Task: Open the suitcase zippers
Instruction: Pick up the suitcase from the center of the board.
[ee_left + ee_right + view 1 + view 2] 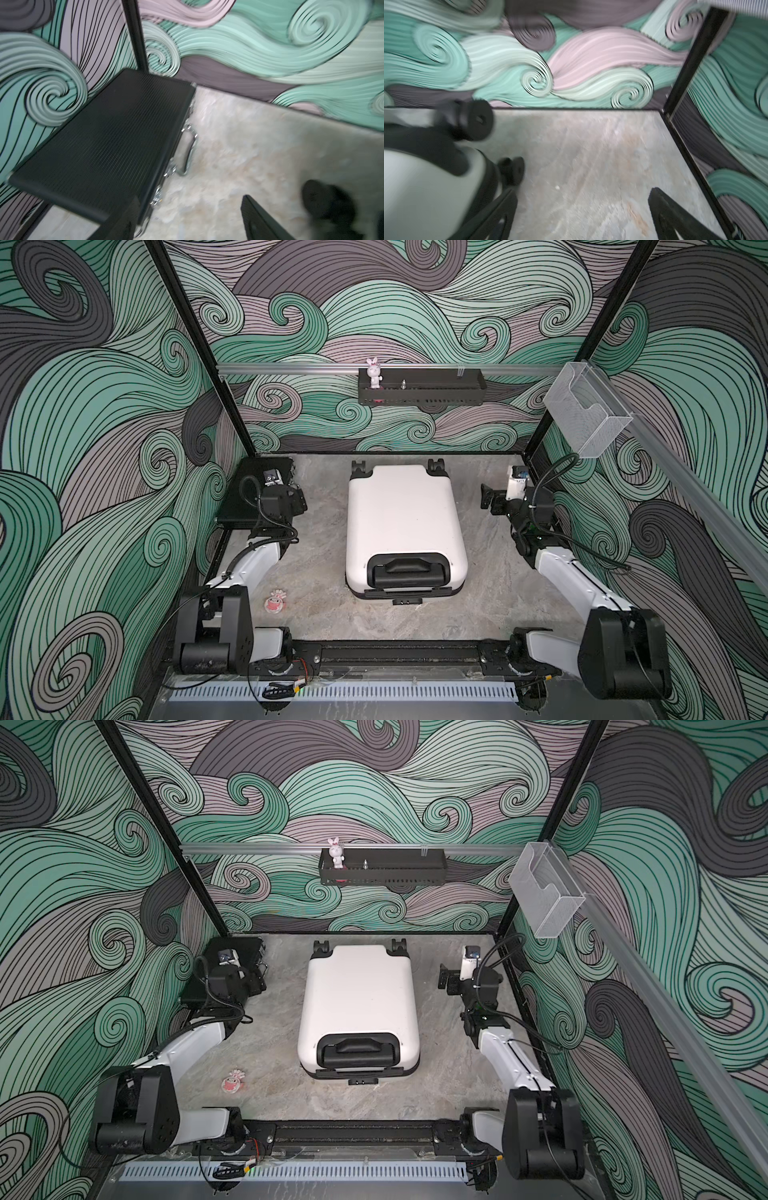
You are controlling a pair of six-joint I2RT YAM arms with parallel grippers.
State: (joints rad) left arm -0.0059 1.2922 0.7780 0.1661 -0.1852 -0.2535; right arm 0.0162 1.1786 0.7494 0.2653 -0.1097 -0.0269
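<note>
Suitcase (403, 510): smooth white hard shell, rounded corners; ribbed black briefcase (104, 141).

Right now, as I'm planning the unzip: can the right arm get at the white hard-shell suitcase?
Probably yes. The right end effector stands open beside the white hard-shell suitcase, with only bare grey marbled table between them; nothing looks in the way.

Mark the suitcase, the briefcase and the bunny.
suitcase (401, 510): in a top view, middle of the white shell.
briefcase (99, 141): left wrist view, middle of the ribbed lid.
bunny (374, 374): in a top view, its body.
</note>
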